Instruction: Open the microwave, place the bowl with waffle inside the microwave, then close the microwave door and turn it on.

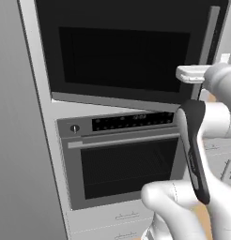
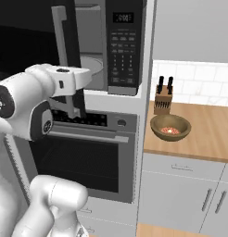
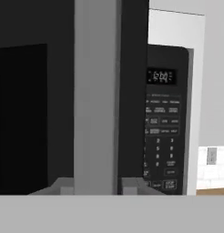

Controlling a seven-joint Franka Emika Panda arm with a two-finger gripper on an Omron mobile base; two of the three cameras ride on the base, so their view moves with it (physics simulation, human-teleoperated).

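The microwave [image 2: 123, 46] is built in above an oven. Its door [image 1: 127, 51] stands swung partly open, so the grey cavity and glass turntable [image 2: 90, 65] show past its edge. In the hand view the door's silver bar handle [image 3: 95, 91] runs upright between my two fingertips. My gripper [image 3: 96, 187] is shut on that handle, near its lower end [image 2: 76, 81], and the white hand reaches in from the right [image 1: 199, 74]. The brown wooden bowl [image 2: 170, 127] with the waffle [image 2: 170, 131] sits on the counter to the right of the microwave.
A stainless oven [image 1: 122, 159] with a horizontal handle sits directly below the microwave. A knife block [image 2: 163, 99] stands behind the bowl on the wooden counter [image 2: 208, 134]. The keypad panel [image 3: 161, 132] lies just right of the door edge. A tall grey cabinet side [image 1: 19, 140] rises on the left.
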